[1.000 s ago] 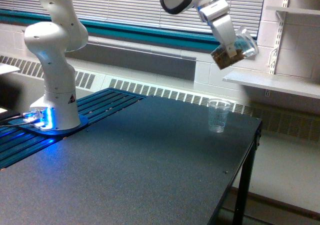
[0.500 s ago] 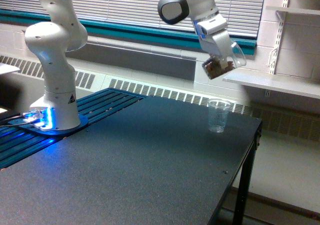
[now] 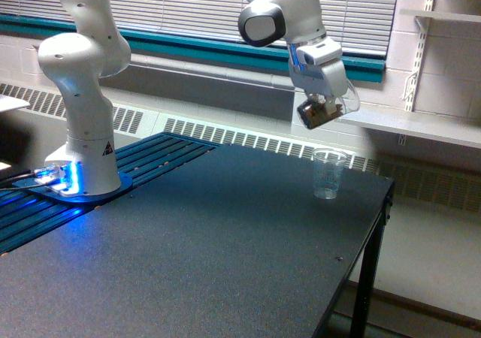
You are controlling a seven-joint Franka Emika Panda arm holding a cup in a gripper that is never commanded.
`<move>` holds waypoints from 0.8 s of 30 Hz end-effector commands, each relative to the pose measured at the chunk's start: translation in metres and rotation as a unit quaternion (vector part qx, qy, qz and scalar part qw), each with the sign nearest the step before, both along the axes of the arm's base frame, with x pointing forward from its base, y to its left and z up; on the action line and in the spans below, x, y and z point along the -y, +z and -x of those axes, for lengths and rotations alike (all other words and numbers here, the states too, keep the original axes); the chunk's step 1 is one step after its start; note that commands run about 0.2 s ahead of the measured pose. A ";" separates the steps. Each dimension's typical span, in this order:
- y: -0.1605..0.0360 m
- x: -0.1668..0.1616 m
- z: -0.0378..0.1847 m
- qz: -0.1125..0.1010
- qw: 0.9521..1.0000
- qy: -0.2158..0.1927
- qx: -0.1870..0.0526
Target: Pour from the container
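So my pincer (image 3: 325, 107) is clamped on the container (image 3: 322, 111), tilted in the air above the cup (image 3: 328, 173). Next I'd tip further, mouth over the cup.

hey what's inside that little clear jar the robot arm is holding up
Brown granular bits show through the walls of the tilted container, gathered at its lower end. The gripper covers part of it, so how full it is cannot be seen. The clear cup below looks empty.
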State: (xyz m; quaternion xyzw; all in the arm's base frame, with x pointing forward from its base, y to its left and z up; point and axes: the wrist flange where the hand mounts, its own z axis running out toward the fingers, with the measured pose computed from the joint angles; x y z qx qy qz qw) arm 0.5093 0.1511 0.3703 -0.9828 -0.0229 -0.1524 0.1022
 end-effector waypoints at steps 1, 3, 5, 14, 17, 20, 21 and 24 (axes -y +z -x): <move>-0.007 -0.017 0.006 0.017 0.999 0.033 -0.007; -0.011 -0.022 0.008 0.021 0.999 0.038 -0.012; -0.014 -0.026 0.009 0.024 0.999 0.041 -0.017; -0.026 -0.042 0.015 0.047 0.996 0.062 -0.033; -0.030 -0.047 0.018 0.052 0.996 0.067 -0.041; -0.033 -0.051 0.020 0.060 0.995 0.070 -0.047; -0.035 -0.052 0.021 0.063 0.994 0.072 -0.050; -0.037 -0.055 0.022 0.075 0.993 0.075 -0.055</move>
